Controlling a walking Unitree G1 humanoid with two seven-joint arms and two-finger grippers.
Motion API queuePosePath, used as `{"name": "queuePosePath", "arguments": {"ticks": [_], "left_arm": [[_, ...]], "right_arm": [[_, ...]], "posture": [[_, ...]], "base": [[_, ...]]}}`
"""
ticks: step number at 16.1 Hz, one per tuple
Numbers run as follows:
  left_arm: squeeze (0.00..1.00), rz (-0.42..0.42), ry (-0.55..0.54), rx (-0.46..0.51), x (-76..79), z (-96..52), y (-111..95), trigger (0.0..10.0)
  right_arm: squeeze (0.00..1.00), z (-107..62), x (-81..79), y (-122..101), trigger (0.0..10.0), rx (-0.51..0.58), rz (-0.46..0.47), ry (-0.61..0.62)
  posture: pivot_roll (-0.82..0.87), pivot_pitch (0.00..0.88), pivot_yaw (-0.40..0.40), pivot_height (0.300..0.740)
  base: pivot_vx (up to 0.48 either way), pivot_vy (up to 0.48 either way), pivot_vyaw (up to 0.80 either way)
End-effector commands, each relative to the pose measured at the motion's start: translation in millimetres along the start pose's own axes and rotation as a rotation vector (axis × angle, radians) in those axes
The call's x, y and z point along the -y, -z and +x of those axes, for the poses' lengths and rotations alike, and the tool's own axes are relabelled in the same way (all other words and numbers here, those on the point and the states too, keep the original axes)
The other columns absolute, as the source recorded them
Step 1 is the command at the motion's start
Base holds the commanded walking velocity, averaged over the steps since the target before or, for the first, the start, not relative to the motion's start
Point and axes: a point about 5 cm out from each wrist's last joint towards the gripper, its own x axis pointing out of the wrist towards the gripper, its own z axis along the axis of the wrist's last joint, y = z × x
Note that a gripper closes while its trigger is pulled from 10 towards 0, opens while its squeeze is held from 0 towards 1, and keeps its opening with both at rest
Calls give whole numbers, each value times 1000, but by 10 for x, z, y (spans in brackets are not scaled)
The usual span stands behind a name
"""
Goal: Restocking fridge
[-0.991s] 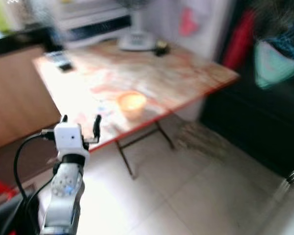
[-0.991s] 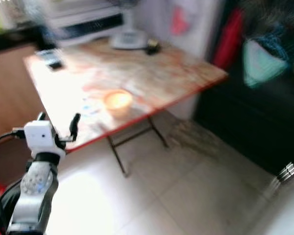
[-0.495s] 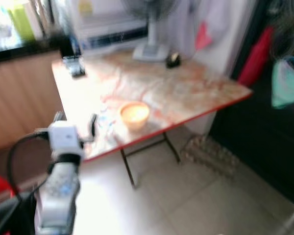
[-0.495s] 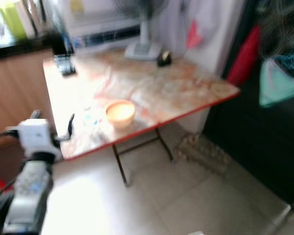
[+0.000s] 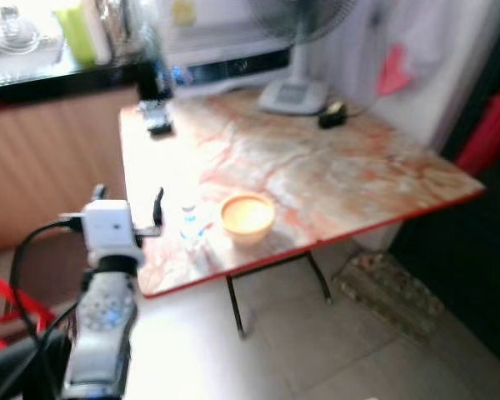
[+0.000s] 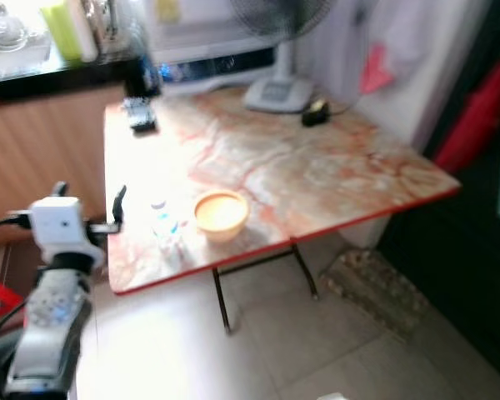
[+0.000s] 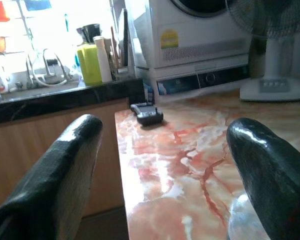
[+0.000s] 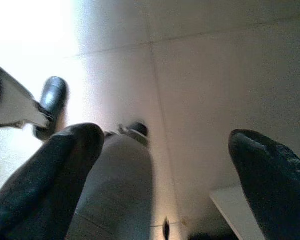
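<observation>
Both eye views blur softly (motion), with window glare whitening the table (image 5: 317,175).

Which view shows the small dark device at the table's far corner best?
The left wrist view: the dark device is sharp there, lying on the marble table near its edge. Both eye views show it as a blurred dark smudge. The right wrist view faces the floor tiles.

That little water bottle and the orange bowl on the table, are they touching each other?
Apart. In the left eye view a strip of bare tabletop shows between the small water bottle and the orange bowl.
</observation>
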Motion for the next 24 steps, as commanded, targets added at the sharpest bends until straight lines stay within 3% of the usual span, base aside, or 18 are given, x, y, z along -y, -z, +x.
{"name": "queuePosePath", "arguments": {"ticks": [1, 10, 16, 19, 20, 22, 24], "left_arm": [[0, -15, 25, 21, 85, 31, -69, 10000], [0, -1, 94, 25, 173, 26, -117, 10000], [0, 45, 186, 40, 245, 58, -460, 10000], [0, 138, 212, -66, 237, 162, -578, 10000], [0, 178, 215, -174, 185, 218, -584, 10000], [0, 164, 252, -289, 165, 231, -589, 10000], [0, 98, 288, -355, 219, 205, -561, 10000]], "right_arm": [[0, -27, 80, 78, 10000, -24, 4, 21], [0, -20, 69, 53, 10000, -20, -4, 15], [0, -15, 42, 50, 10000, -20, -2, 8], [0, -13, 26, 54, 10000, -24, -8, 3], [0, -11, 13, 55, 10000, -24, -7, 1], [0, -10, 5, 59, 10000, -25, -5, 1], [0, -10, 5, 61, 10000, -27, -6, 1]], "posture": [[76, 0, -8, 740], [84, 0, -8, 740], [116, 9, -4, 740], [132, 14, -1, 740], [139, 16, 7, 740], [141, 17, 8, 740], [143, 19, 8, 740]], "base": [[296, 0, 0], [130, 0, 0], [0, 0, 0], [0, 0, 0], [0, 0, 0], [0, 0, 0], [0, 0, 0]]}}
